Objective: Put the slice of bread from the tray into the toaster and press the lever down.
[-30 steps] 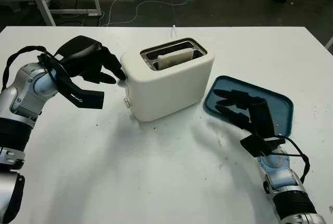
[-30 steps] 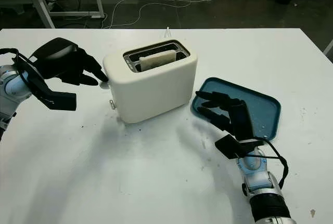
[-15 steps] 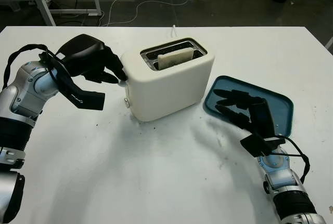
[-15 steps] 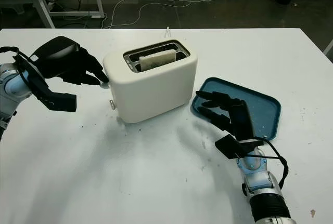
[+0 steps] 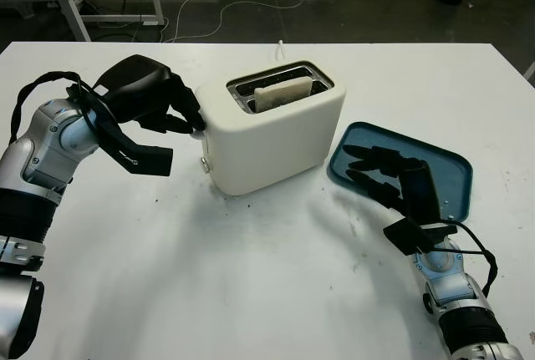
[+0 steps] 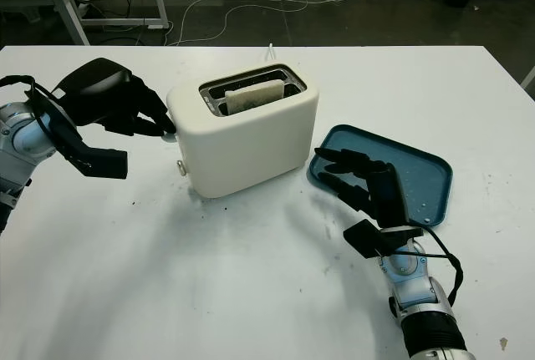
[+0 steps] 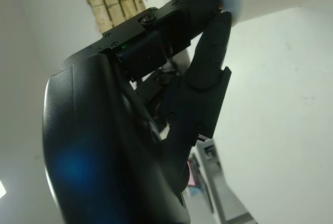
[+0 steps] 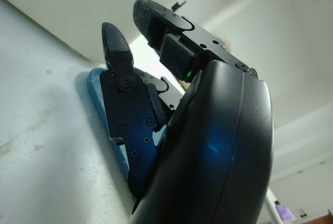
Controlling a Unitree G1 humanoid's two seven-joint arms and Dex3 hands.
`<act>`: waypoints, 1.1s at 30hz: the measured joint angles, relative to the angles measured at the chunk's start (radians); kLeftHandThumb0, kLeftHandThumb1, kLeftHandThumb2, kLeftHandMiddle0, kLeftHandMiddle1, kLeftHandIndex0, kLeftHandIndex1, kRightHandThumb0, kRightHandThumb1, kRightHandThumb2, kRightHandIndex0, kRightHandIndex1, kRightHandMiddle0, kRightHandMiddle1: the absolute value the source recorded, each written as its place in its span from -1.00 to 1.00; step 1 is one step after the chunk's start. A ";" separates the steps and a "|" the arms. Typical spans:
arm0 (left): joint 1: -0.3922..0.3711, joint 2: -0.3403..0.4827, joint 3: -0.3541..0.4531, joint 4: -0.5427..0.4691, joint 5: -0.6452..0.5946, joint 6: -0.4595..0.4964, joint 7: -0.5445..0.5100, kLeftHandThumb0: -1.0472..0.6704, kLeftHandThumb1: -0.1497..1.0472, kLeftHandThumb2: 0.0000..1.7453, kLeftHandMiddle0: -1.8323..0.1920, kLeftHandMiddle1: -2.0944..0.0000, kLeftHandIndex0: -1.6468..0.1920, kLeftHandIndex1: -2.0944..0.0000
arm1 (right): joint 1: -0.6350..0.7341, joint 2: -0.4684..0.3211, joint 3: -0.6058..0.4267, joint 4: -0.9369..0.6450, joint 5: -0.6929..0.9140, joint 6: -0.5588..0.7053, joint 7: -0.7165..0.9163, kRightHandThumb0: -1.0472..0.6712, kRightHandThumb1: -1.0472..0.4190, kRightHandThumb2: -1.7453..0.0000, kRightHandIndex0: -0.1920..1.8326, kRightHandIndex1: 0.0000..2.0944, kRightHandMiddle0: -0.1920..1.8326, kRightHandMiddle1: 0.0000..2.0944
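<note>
With the bread already slotted, press your left hand, fingers curled on the stiff lever, straight down; the light toaster may slide.

- Toaster: cream white, dark slots on top.
- Bread in the toaster: pale beige.
- Tray beside the toaster: dark teal blue.
- Table: white, scattered dark specks.
- Both hands: black.
</note>
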 measured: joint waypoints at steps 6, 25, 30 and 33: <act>0.000 0.000 -0.020 0.022 0.082 -0.029 0.099 -0.18 0.61 -1.00 -0.29 -0.20 -0.74 0.95 | -0.008 -0.012 0.010 0.020 -0.043 -0.030 -0.033 -0.11 -0.83 0.98 0.11 -0.53 0.18 -1.00; 0.193 -0.282 -0.061 0.264 0.030 0.189 0.563 -0.08 0.79 -0.90 -0.16 -0.03 -0.49 1.00 | -0.012 -0.068 0.031 -0.001 -0.094 -0.044 -0.053 -0.14 -0.77 0.99 0.06 -0.49 0.13 -1.00; 0.245 -0.330 -0.060 0.237 -0.068 0.235 0.607 -0.10 0.79 -0.84 -0.10 -0.07 -0.46 0.99 | -0.012 -0.068 0.037 -0.010 -0.094 -0.044 -0.053 -0.16 -0.78 0.99 0.06 -0.48 0.13 -1.00; 0.277 -0.345 -0.060 0.189 -0.092 0.278 0.609 -0.09 0.79 -0.86 -0.09 -0.13 -0.47 0.99 | -0.012 -0.067 0.038 -0.045 -0.094 -0.043 -0.052 -0.15 -0.77 1.00 0.06 -0.46 0.13 -1.00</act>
